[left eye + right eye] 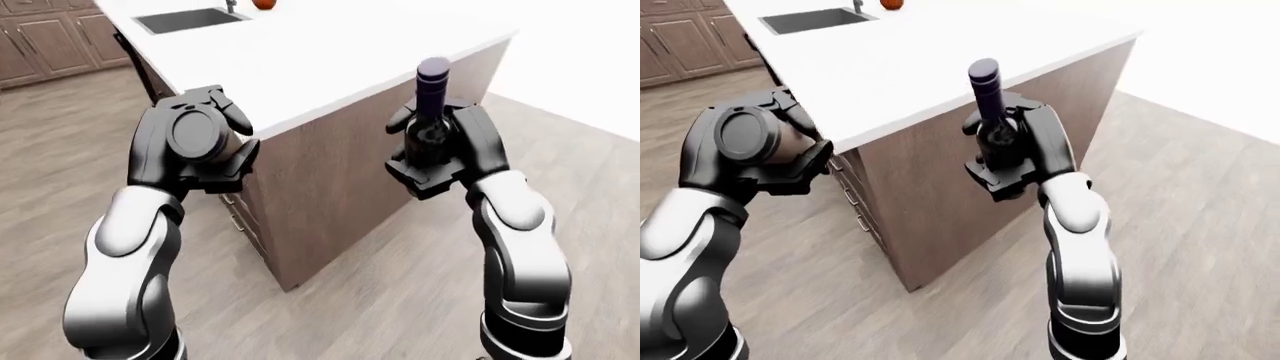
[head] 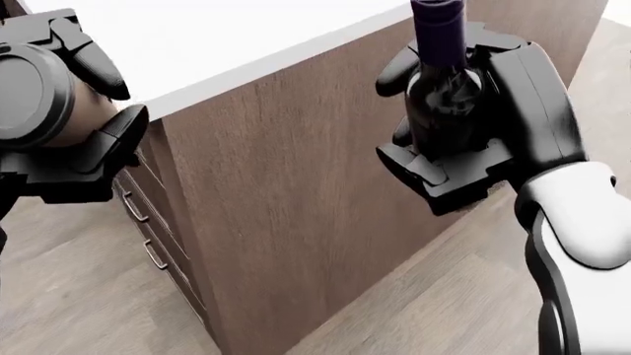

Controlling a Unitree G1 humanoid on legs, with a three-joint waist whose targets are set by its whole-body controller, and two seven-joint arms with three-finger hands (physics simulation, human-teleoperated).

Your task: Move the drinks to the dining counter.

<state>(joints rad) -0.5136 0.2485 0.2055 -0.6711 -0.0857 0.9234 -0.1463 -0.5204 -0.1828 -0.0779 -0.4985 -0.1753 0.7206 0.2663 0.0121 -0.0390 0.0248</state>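
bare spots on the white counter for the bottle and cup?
The white counter is bare from its near corner edge up to the sink and the orange object at the view's top. Both hands are loaded: wine bottle, coffee cup.

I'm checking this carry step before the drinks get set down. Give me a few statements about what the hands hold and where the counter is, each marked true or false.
1. The right hand grips a dark wine bottle upright. True.
2. The left hand is empty. False: its fingers close round a lidded coffee cup.
3. Both drinks already stand on the white counter. False: both are held in the air, beside its corner.
4. A sink is set into the counter, at the top left of the left-eye view. True.
5. The bottle's cap is purple. True.
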